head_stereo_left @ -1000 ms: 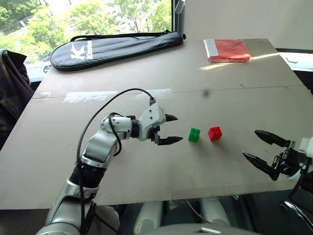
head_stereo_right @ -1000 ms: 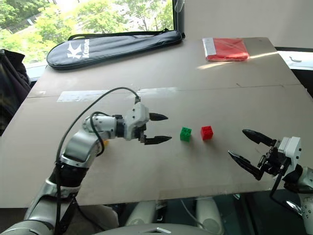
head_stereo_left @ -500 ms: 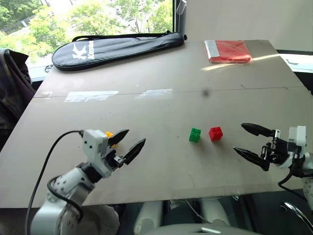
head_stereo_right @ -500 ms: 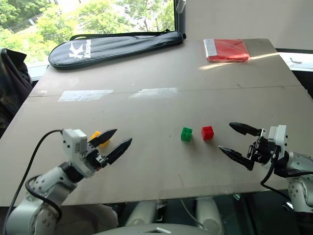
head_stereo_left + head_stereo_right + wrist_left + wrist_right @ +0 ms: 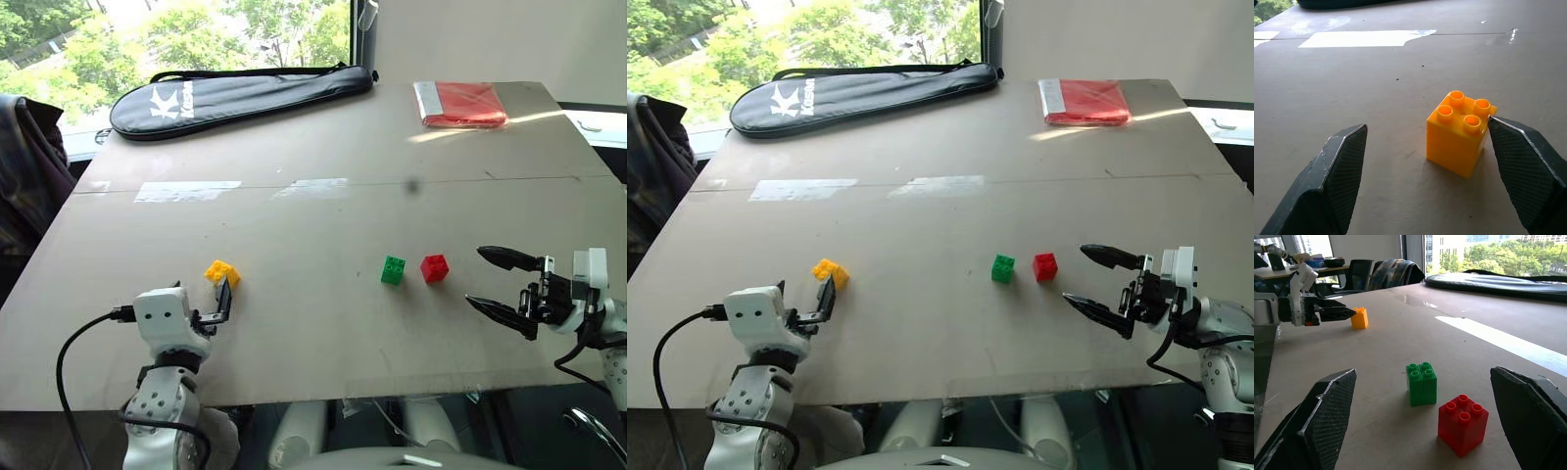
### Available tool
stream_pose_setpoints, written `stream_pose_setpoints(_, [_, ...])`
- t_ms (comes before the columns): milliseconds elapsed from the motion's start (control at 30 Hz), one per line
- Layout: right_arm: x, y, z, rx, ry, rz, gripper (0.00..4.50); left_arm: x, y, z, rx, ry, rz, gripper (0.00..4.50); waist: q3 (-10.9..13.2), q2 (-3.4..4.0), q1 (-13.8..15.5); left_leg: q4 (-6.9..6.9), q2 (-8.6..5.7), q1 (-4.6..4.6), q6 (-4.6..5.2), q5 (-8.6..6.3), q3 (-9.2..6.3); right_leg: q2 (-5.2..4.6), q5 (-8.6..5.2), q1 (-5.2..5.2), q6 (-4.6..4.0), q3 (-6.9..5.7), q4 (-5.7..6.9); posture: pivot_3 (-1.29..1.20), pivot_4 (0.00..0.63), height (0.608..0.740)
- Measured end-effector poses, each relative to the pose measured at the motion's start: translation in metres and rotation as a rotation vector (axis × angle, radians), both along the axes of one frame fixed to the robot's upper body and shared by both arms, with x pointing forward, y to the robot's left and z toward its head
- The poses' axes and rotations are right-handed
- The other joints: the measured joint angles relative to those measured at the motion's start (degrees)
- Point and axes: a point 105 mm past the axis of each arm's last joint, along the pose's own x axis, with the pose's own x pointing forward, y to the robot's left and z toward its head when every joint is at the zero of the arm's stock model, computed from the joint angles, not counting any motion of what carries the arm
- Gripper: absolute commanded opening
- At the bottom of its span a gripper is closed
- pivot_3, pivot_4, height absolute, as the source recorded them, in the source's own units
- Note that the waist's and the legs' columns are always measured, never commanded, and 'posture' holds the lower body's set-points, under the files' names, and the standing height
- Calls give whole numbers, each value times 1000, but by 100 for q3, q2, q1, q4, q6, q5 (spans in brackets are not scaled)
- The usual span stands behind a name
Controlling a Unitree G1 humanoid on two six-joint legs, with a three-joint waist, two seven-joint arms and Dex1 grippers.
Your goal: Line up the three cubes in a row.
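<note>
Since the earlier frames the left gripper (image 5: 223,299) has swung away from the green cube (image 5: 393,270) and dropped back to the table's near left edge, where it now points level at the yellow cube (image 5: 221,273); the right gripper (image 5: 503,285) has shifted only slightly.

Nearest, the left gripper's two black fingers, with a fine cross-hatched pad texture, stand wide apart and grip nothing. In the left wrist view the yellow cube (image 5: 1459,132) sits upright on the table (image 5: 323,196) between them, one pad (image 5: 1520,161) right against its far corner; whether it touches, I cannot tell. The cube is glossy moulded plastic with four round studs on top.

To the right of the yellow cube, well apart from it, the green cube and red cube (image 5: 434,268) stand side by side with a narrow gap, both the same studded plastic. Just right of the red cube the right gripper hangs level with its tapered fingers spread wide and empty.

The table is matt grey-brown board with a seam and pale tape patches (image 5: 186,191) beyond the cubes. At its far edge lies a long dark fabric racket bag (image 5: 235,93) bearing a white "K" logo; the smaller lettering is unreadable. Right of the bag lies a flat red packet (image 5: 465,102) with a silvery end.
</note>
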Motion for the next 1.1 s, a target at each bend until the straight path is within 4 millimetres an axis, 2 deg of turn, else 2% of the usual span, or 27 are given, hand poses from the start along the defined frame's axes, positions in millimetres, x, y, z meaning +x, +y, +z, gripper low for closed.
stream_pose_setpoints(133, [0,0,0,0,0,-2,4500,11,-3,-1,53,-1,-65,3985,-19,30,-1,-1,0,6,0,0,1,1,-4,1,5,1,3,0,150,712])
stream_pose_setpoints(267, [-1,0,-1,0,6,-5,4500,17,3,-3,97,6,-138,3985,-36,54,-22,-8,2,28,0,0,11,2,-7,11,9,10,7,0,150,712])
stream_pose_setpoints(367, [-1,0,-2,1,10,-15,4500,23,13,-2,119,8,-187,3985,-42,63,-28,-12,4,47,0,0,18,4,-11,19,12,15,15,0,150,712])
stream_pose_setpoints(500, [-3,0,-4,1,14,-23,4500,24,18,-5,123,1,-228,3985,-44,65,-70,-15,6,60,0,-1,33,3,-11,25,14,31,16,0,150,712])
stream_pose_setpoints(767, [-8,-1,-8,-1,35,-42,4500,7,13,-16,35,-42,-241,3985,-41,57,-145,-17,12,61,4,-4,43,1,-11,24,15,41,15,0,150,712])
stream_pose_setpoints(933, [-8,-1,-8,-1,34,-43,4500,-5,14,-27,-2,-11,-220,3985,-30,39,-142,-17,18,59,4,-5,44,5,-12,20,15,37,15,0,150,712])
stream_pose_setpoints(1100, [-8,-1,-7,-1,29,-41,4500,-3,20,-23,8,-24,-191,3985,-18,19,-110,-17,16,51,4,-5,42,4,-12,16,16,33,11,0,150,712])
